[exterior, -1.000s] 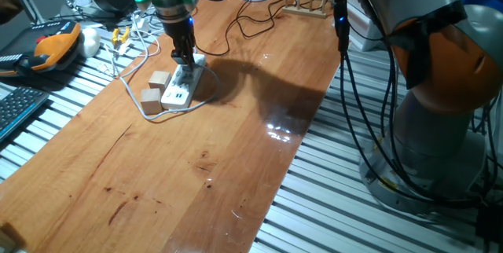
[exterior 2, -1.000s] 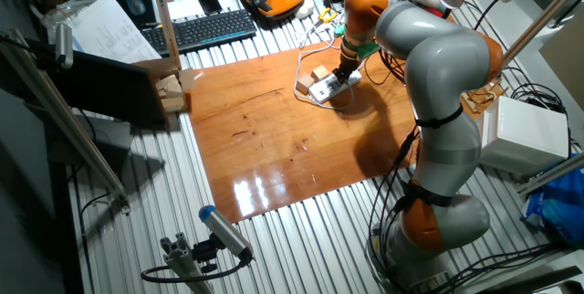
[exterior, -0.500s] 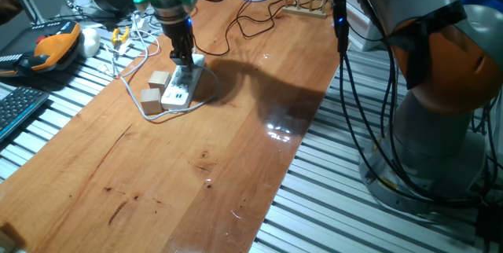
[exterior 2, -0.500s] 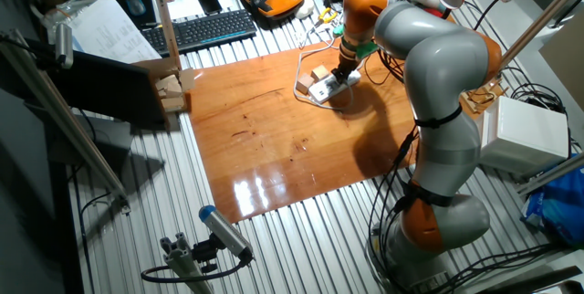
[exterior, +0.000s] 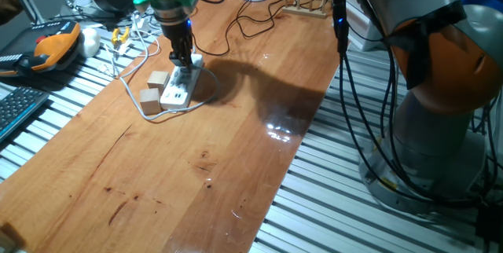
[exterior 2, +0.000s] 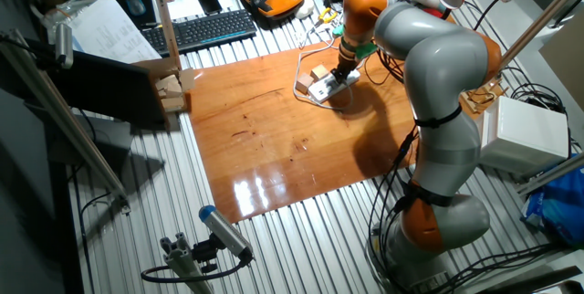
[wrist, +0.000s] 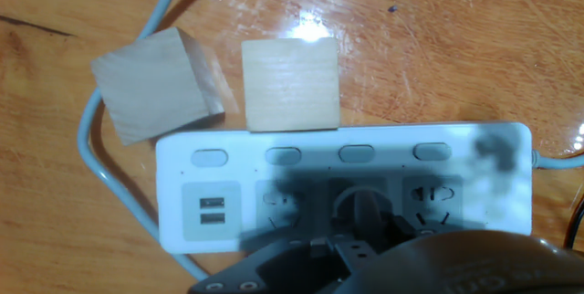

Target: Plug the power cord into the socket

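A: What moved in the last second?

B: Little. Two wooden cubes (wrist: 151, 84) at the left, touching the power strip (wrist: 219, 212) near the bench's far left corner; neither has shifted. Gripper (exterior: 182, 56) has crept slightly toward the strip's far end and sits low over it.

A: Plug?

B: In the hand view the light grey plug (wrist: 363, 210) sits on the strip's middle outlet, right under the gripper. Looks seated or nearly so; can't confirm full depth.

A: Gripper state?

B: Fingers are down at the plug, but I can't tell if it's clamping the plug. Power cord (exterior: 251, 19) trails toward the far edge, slack.

A: Task status?

B: Probably final press or release.
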`<state>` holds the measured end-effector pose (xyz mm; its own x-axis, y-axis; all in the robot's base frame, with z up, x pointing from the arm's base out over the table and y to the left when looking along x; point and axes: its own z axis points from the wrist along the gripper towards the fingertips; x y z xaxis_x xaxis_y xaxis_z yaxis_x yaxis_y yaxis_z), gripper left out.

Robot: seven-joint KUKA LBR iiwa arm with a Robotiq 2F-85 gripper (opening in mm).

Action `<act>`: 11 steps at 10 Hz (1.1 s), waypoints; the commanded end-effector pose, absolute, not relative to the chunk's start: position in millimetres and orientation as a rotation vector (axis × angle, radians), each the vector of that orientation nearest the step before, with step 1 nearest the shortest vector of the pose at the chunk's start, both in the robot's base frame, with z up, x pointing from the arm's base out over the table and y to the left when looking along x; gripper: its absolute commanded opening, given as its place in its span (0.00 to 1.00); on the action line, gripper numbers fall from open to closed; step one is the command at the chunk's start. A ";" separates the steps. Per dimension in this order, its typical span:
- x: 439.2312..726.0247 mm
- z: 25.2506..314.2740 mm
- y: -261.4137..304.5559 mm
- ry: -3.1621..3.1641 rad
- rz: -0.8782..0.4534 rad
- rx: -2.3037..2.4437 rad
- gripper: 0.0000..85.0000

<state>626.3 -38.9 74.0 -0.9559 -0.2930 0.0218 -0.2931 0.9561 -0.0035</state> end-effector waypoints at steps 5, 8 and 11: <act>624.8 68.6 -37.5 -3.090 0.015 0.459 0.00; 624.0 66.2 -37.3 -3.101 0.013 0.444 0.00; 622.8 62.3 -34.7 -3.118 0.028 0.417 0.00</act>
